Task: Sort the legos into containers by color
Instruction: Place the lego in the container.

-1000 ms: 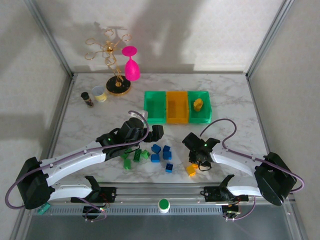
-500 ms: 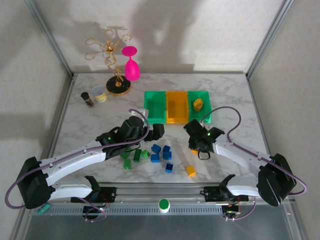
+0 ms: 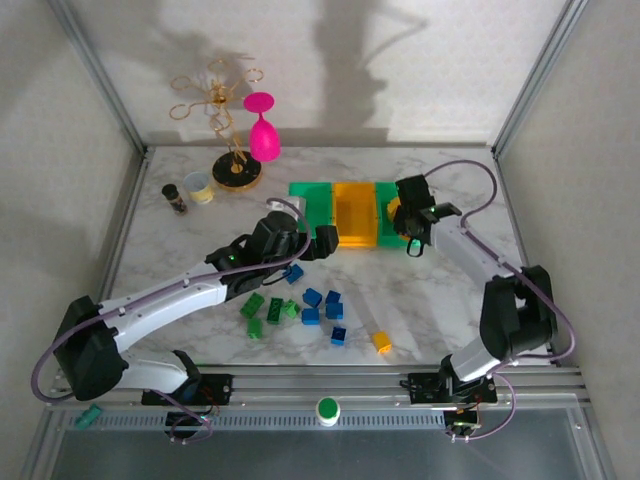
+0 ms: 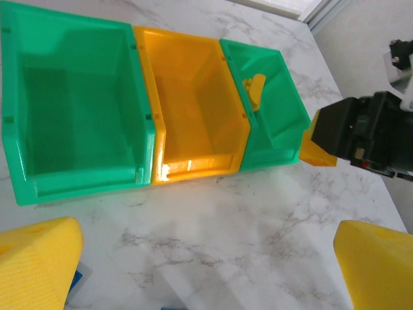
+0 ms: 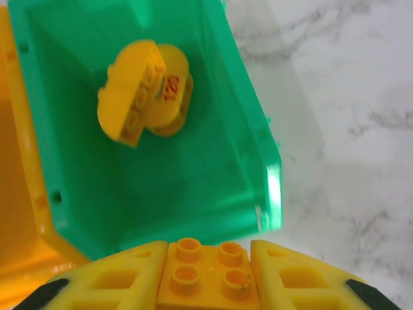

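Observation:
My right gripper is shut on a yellow-orange four-stud lego, just over the near rim of the right green container. A yellow piece lies inside that container. From above, the right gripper hovers at this bin's near end. The orange container stands between the two green ones, the left of them empty. My left gripper is open in front of the bins, its fingers wide apart over bare marble. Blue legos, green legos and a yellow one lie near the front.
A gold stand with a pink glass rises at the back left. Beside it are a small clear cup and a dark jar. Metal frame posts border both table sides.
The right arm has carried the yellow-orange lego from the front of the table up to the right green container. The left gripper has moved toward the bins, staying open.

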